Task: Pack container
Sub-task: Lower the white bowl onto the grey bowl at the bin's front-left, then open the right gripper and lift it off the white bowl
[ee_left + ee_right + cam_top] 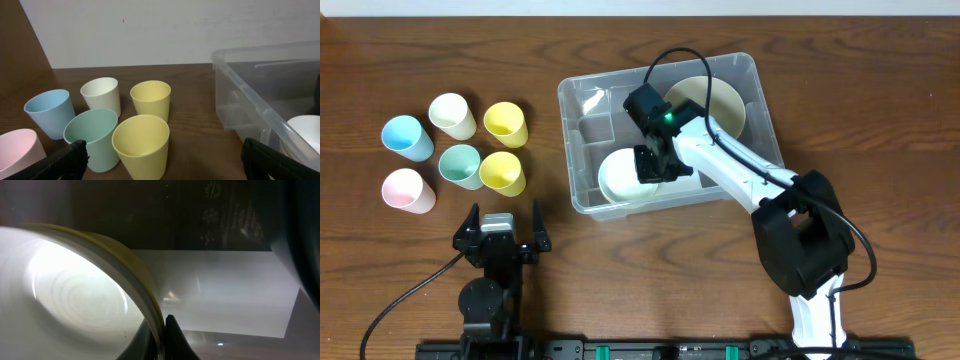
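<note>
Container point(588, 105) stands upright on counter point(880, 60), right of centre. Right hand point(654, 166) is inside it, fingers clamped on the rim of a white bowl point(618, 180) at the near-left end. A cream bowl point(720, 100) lies at the far-right end. Left hand point(503, 230) sits near the front edge, fingers apart, holding nothing. Six cups point(460, 165) stand left of the container, not touching it.

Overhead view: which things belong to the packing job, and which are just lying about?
In the job: container, white bowl, cream bowl, right gripper.
Lying about, perhaps awaiting packing: six cups, left gripper.
</note>
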